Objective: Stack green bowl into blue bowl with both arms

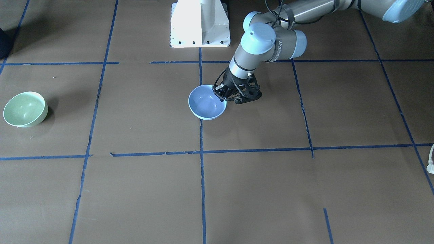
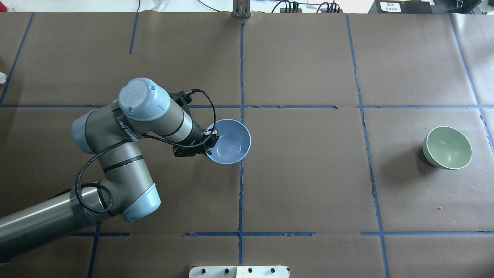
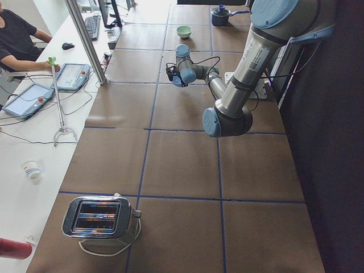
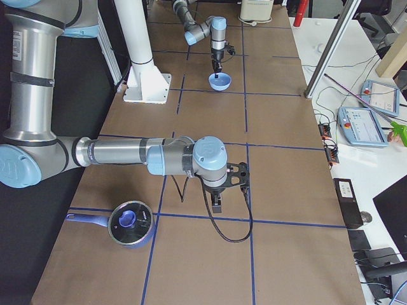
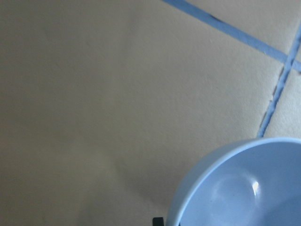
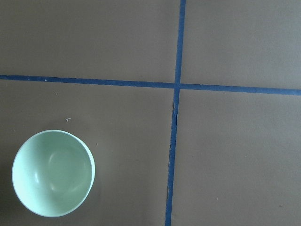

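Green bowl [image 2: 447, 147] alone on right side, blue bowl [image 2: 231, 141] gripped at centre

Green bowl is set upright on the brown paper-covered table [image 2: 308, 185], well apart from the blue bowl, which is placed near the centre on a blue tape line [image 2: 240, 193]. Left gripper [image 2: 211, 141] is clamped on the blue bowl's rim. Right gripper [image 4: 217, 204] is caught in 1 side view only; its fingers are wide apart. Toaster [image 3: 101, 219], lidded pot [image 4: 130, 223] and white pedestal [image 1: 200, 23] are noted. An operator [image 3: 14, 37] is seated at the side desk [image 3: 23, 148].
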